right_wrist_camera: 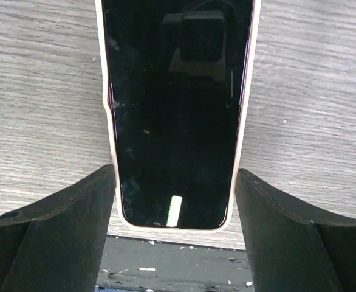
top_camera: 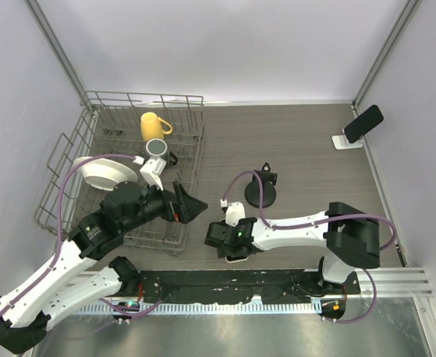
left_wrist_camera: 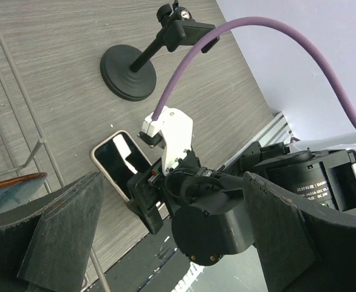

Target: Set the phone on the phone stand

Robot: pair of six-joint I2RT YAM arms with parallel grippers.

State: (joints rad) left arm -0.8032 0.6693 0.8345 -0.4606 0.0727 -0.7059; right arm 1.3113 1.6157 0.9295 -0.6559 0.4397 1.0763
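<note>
On a wood-grain table [top_camera: 292, 149] with a wire dish rack [top_camera: 91, 149], the left gripper [top_camera: 190, 204] hangs spread and empty. The right gripper [right_wrist_camera: 175, 176] straddles the phone [right_wrist_camera: 175, 109], which lies flat at the near edge, its fingers pinching its long sides. This looks like a set-down step: next comes letting go of the phone, then gripping it anew and carrying it to the phone stand [top_camera: 347, 140] far right.

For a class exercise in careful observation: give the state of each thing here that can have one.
phone: flat on the table, screen up, dark.
right gripper: fingers flank the phone's near end; pinching it.
left gripper: open, empty.
phone stand: upright, a dark slab leaning on it.
black clamp stand: upright, clamp empty.
dish rack: holds a yellow mug, a grey mug, a white bowl.
</note>
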